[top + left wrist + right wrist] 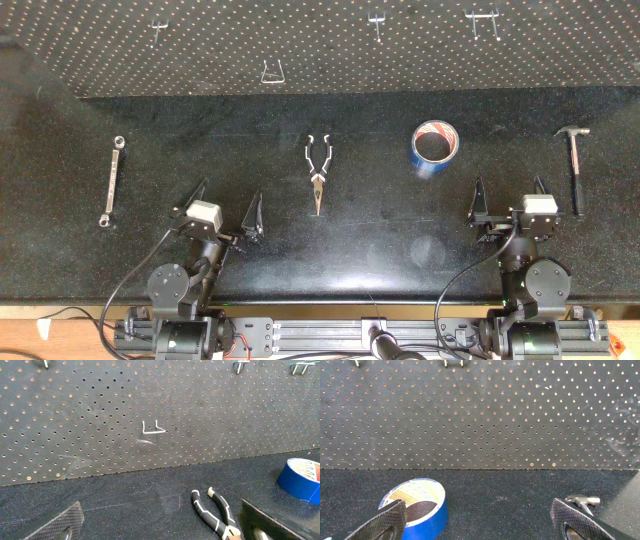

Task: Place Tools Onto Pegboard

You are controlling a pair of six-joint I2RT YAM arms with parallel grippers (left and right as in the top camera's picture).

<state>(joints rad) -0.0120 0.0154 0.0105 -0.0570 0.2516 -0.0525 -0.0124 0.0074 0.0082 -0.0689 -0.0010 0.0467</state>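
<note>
On the black table lie a wrench at the left, pliers in the middle, a blue tape roll right of them, and a hammer at the far right. The pegboard stands along the back with metal hooks. My left gripper is open near the front, between wrench and pliers. My right gripper is open between tape and hammer. Both hold nothing.
More hooks hang on the pegboard at upper left, upper middle and upper right. The arm bases stand along the table's front edge.
</note>
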